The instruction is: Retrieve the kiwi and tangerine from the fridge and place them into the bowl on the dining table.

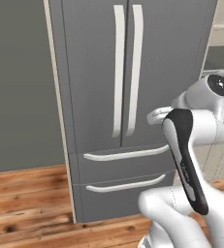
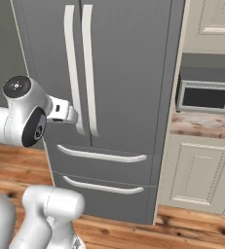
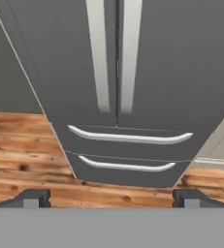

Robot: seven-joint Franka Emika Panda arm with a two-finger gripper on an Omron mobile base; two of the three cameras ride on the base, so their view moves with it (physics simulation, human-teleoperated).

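Observation:
The tall grey fridge (image 1: 94, 72) (image 2: 128, 73) (image 3: 171, 63) stands in front of me with both upper doors shut and its two lower drawers (image 3: 128, 145) closed. Its long white handles (image 1: 118, 72) (image 2: 70, 63) run side by side down the middle. My gripper (image 3: 111, 197) is open, its two dark fingertips (image 3: 33, 196) set wide apart with nothing between them. It faces the fridge front, short of the handles, near their lower ends. The kiwi and the tangerine are hidden. The bowl and the dining table are out of view.
To the right of the fridge, a microwave (image 2: 206, 97) sits on a wall counter (image 2: 201, 125) above cream cabinets (image 2: 196, 170). A grey wall (image 1: 16, 82) is on the fridge's left. The wooden floor (image 1: 26, 198) lies in front.

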